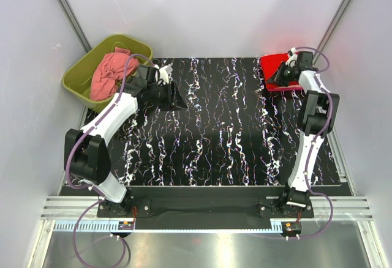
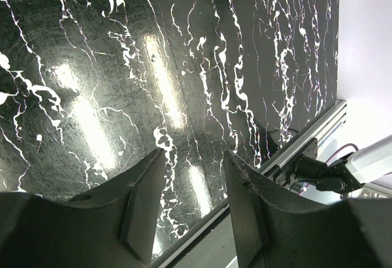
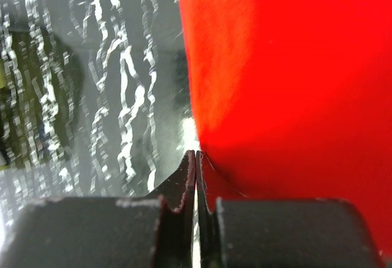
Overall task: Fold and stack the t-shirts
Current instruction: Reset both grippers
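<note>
A bright red t-shirt (image 1: 269, 65) lies folded at the table's far right corner and fills the right half of the right wrist view (image 3: 288, 66). My right gripper (image 1: 278, 75) rests over its left edge with the jaws shut (image 3: 195, 153); no cloth shows between them. A salmon-pink t-shirt (image 1: 110, 72) lies crumpled in the tub. My left gripper (image 1: 177, 101) is open and empty (image 2: 193, 155), hovering over bare table just right of the tub. The peach and magenta shirts are not in view.
The olive-green tub (image 1: 76, 75) stands at the table's far left corner. The black marbled table (image 1: 226, 133) spans the middle. An aluminium rail (image 2: 306, 142) runs along the table's edge in the left wrist view. White walls close in on both sides.
</note>
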`<control>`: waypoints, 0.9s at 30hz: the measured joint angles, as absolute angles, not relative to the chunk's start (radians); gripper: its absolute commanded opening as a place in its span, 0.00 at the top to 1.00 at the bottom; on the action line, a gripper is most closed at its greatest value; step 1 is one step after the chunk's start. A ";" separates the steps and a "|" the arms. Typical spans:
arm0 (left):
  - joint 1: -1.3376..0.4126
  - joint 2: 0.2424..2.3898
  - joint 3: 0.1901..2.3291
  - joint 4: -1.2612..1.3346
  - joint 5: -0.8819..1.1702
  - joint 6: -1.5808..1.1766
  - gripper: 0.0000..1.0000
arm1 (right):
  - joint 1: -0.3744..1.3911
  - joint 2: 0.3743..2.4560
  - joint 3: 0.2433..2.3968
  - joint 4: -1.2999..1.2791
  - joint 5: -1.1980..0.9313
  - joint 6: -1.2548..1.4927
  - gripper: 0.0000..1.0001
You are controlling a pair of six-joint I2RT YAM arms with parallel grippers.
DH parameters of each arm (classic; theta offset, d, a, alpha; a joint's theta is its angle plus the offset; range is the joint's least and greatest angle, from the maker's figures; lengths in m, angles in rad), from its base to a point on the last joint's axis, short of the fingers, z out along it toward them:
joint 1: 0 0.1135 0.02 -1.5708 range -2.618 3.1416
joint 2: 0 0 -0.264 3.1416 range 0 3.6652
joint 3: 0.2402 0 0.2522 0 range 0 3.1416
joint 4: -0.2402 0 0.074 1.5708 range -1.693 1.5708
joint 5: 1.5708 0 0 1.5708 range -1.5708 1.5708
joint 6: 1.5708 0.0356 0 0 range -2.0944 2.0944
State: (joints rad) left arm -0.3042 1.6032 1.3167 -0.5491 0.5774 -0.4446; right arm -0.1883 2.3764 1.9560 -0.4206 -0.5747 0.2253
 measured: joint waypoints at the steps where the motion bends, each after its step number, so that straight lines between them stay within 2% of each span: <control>1: -0.304 1.603 1.322 -0.558 0.577 -0.445 0.51 | -0.189 2.368 1.958 -0.436 -0.583 0.228 0.93; 6: -0.288 1.604 1.409 -0.587 0.583 -0.453 0.50 | -0.189 2.242 1.909 -0.501 -0.598 0.249 0.87; 9: -0.255 1.597 1.457 -0.544 0.619 -0.486 0.50 | -0.187 2.055 1.791 -0.527 -0.608 0.279 0.77; 12: -0.218 1.575 1.459 -0.471 0.662 -0.537 0.49 | -0.175 1.834 1.670 -0.548 -0.611 0.322 0.61; 15: -0.184 1.531 1.439 -0.396 0.694 -0.578 0.46 | -0.147 1.620 1.567 -0.572 -0.608 0.368 0.37; 16: -0.175 1.512 1.429 -0.378 0.702 -0.585 0.42 | -0.139 1.557 1.538 -0.580 -0.606 0.380 0.02; 18: -0.168 1.470 1.414 -0.361 0.709 -0.586 0.37 | -0.127 1.461 1.498 -0.591 -0.607 0.398 0.00; 20: -0.168 1.421 1.411 -0.364 0.710 -0.572 0.26 | -0.126 1.386 1.469 -0.611 -0.595 0.419 0.00; 22: -0.168 1.364 1.411 -0.365 0.704 -0.548 0.01 | -0.126 1.333 1.453 -0.632 -0.577 0.440 0.00; 27: -0.169 1.191 1.371 -0.366 0.668 -0.487 0.01 | -0.126 1.256 1.407 -0.665 -0.532 0.475 0.00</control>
